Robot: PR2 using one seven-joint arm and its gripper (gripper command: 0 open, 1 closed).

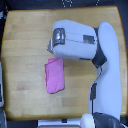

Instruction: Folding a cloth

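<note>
Arm base: the white, rounded shoulder housing [94, 121] sits at the bottom edge of the exterior view, toward that view's right, nearest the lower border.
Arm link: a long white, smooth upper link [109, 75] rises from the base along the exterior view's right side, with a dark joint band about halfway up.
Cloth: the small pink, soft fabric rectangle [54, 75] lies flat on the table, standing long-side upright in the frame, slightly tilted; its upper end is just below the pincer's tip, touching or nearly under it, and the picture is too blurred to tell which.
Cloth shape: one layer or two cannot be made out; the upper corner toward the exterior view's left looks a little raised or bunched.
Pincer: the white, boxy gripper head with grey metal tip [51, 46] points toward the exterior view's left, above the cloth's top edge.
Pincer state: the fingers are seen from above and blur together, so I cannot tell whether they are spread, closed or pinching fabric.
Table: the light wooden tabletop with rounded corners [25, 45] lies under everything and reaches past the pincer to the top of the frame.
Surroundings: dark floor shows beyond the table's far edge.
</note>
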